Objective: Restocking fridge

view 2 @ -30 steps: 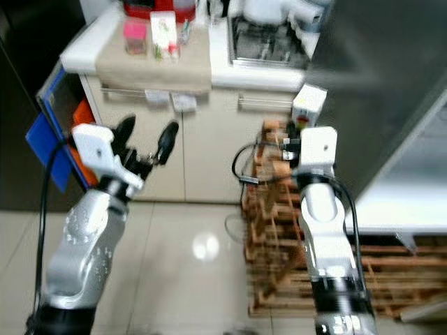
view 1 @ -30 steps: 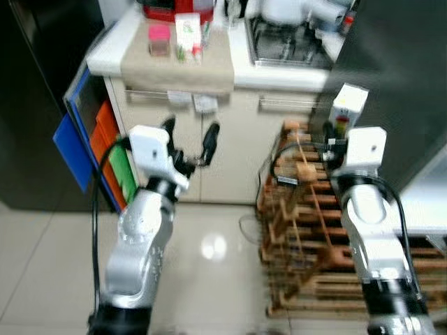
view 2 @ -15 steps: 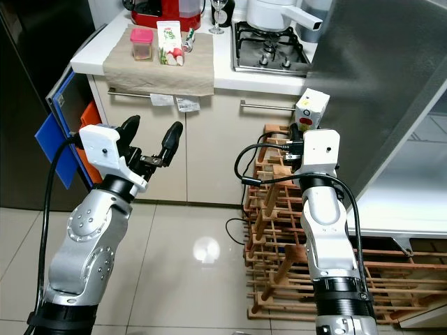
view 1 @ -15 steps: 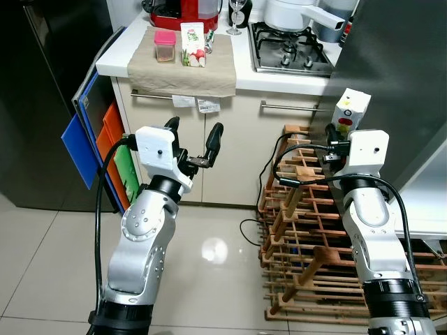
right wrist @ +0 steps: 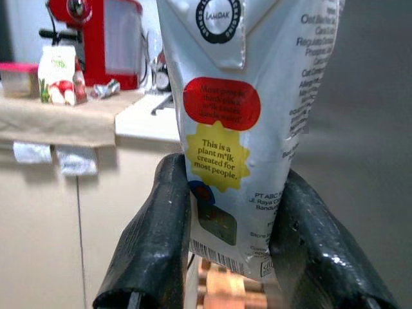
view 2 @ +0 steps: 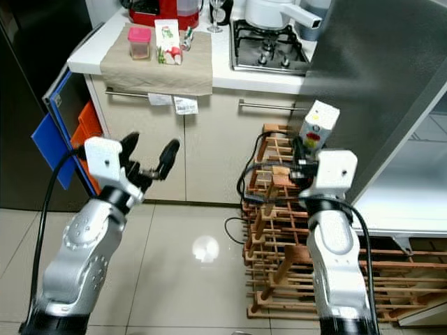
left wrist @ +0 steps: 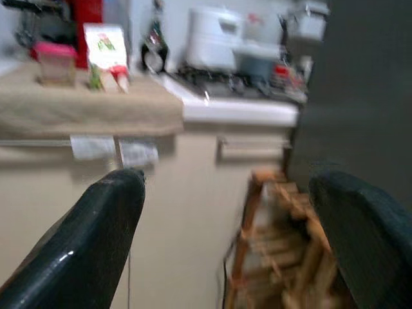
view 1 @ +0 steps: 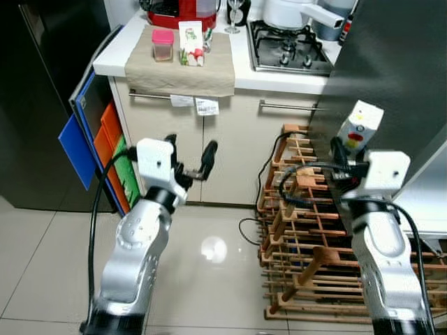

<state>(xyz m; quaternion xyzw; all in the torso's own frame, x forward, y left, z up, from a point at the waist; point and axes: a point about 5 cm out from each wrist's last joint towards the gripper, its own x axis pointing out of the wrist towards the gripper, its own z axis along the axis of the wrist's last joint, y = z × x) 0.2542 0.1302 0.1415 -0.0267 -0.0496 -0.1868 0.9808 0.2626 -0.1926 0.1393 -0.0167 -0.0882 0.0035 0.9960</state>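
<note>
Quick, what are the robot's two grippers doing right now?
Left gripper: jaws open, holding nothing.
Right gripper: jaws shut on a carton.

The right gripper [view 1: 349,150] with its carton [view 1: 359,125] now sits lower and further right in the frame than half a second ago, the carton tilted more to the right against the dark fridge door [view 1: 391,63]. The left gripper [view 1: 190,155] sits a little lower in the frame, its fingers still wide apart. A second ago the picture was blurred; it is now sharp.
</note>
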